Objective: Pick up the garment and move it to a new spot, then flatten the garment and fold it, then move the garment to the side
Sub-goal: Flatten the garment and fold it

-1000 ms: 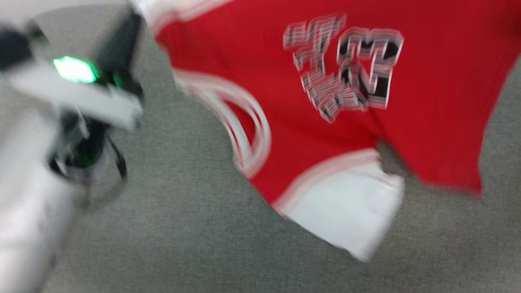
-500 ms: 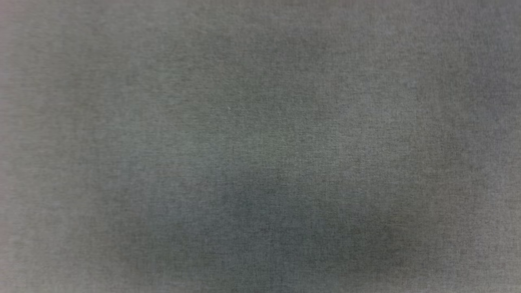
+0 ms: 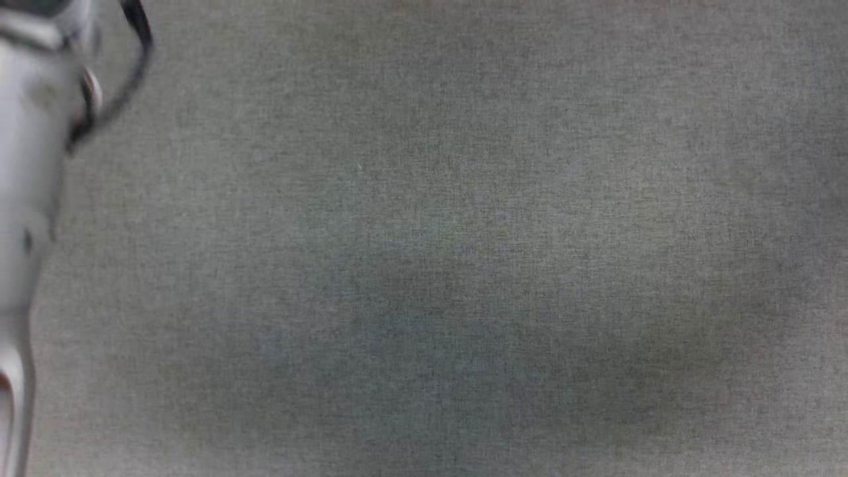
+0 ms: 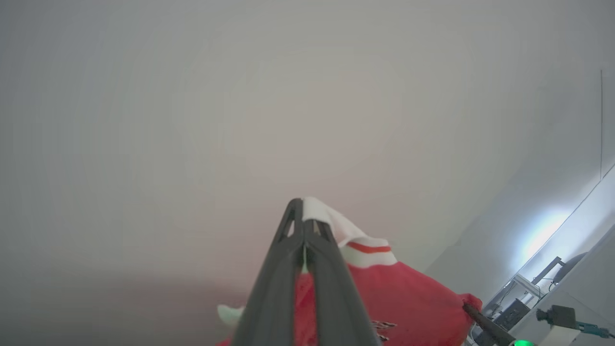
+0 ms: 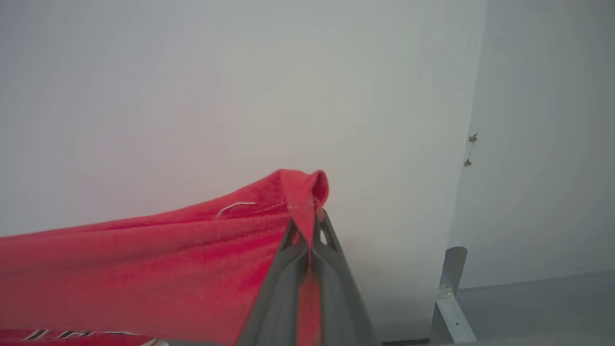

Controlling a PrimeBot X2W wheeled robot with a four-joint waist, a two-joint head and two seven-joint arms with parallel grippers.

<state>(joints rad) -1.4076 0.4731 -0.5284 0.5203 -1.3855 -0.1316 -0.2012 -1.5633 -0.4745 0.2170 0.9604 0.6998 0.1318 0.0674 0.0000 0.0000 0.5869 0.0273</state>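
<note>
Jersey (image 4: 413, 298) hangs stretched between your two grippers, raised in front of a pale wall (image 5: 240, 96). Your left gripper (image 4: 303, 228) is clenched on its white, red-striped sleeve edge. Your right gripper (image 5: 307, 235) pinches a red fold of it. Your head view looks down on the grey cloth surface (image 3: 464, 232), with a pale forearm (image 3: 26, 165) at its left edge.

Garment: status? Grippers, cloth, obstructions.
Left gripper shut on garment, white striped edge. Right gripper shut on its red edge. Cloth stretched between them, off the grey surface. No obstruction seen.
</note>
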